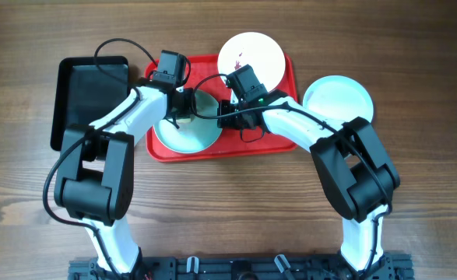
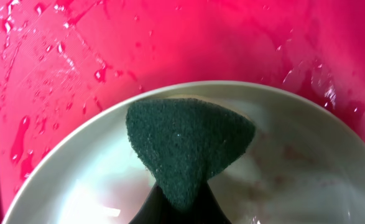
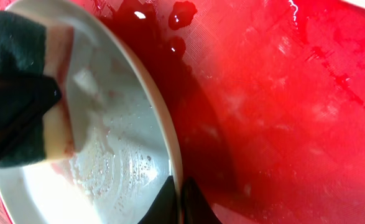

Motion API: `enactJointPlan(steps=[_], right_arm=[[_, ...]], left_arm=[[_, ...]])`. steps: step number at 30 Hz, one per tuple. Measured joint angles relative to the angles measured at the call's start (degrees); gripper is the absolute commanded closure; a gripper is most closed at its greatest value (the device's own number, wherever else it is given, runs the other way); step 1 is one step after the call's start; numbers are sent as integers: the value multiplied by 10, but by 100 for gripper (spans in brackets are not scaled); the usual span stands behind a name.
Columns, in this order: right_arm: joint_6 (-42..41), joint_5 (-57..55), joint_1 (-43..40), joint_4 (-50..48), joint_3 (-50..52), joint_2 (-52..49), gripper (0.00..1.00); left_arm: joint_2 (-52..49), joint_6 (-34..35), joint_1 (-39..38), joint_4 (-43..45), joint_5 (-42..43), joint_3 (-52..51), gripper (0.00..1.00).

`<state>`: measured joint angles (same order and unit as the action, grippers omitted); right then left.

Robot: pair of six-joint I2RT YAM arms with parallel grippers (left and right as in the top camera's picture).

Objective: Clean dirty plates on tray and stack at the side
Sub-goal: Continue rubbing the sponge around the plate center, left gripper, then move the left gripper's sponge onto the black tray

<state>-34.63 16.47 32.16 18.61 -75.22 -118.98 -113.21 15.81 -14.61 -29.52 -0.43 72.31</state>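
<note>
The wet red tray (image 1: pixel 205 66) sits centre. On it are a pale sudsy plate (image 1: pixel 185 136) at 7 o'clock and a white plate (image 1: pixel 251 54) with reddish smears at 1. A pale blue plate (image 1: pixel 337 97) lies on the table (image 1: pixel 228 218) at the tray's 3. My left gripper (image 2: pixel 182 205), angled in from 9, clamps a green sponge (image 2: pixel 185 140) against the sudsy plate. My right gripper (image 3: pixel 177 202) pinches that plate's 3 o'clock rim.

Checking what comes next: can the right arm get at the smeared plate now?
Likely yes once freed: the smeared plate lies uncovered beside the right gripper, shut on the wet plate's rim.
</note>
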Motion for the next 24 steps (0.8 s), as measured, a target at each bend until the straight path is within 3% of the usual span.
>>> enactJointPlan(steps=[13,19,24], right_arm=[[0,0,0,2,0,0,96],[1,0,0,4,0,0,96],[2,0,0,4,0,0,96]], left_arm=[[148,-19,43,-134,-24,62,96],[150,-29,106,-170,-44,62,96],[146,-31,204,-167,-50,62,96]])
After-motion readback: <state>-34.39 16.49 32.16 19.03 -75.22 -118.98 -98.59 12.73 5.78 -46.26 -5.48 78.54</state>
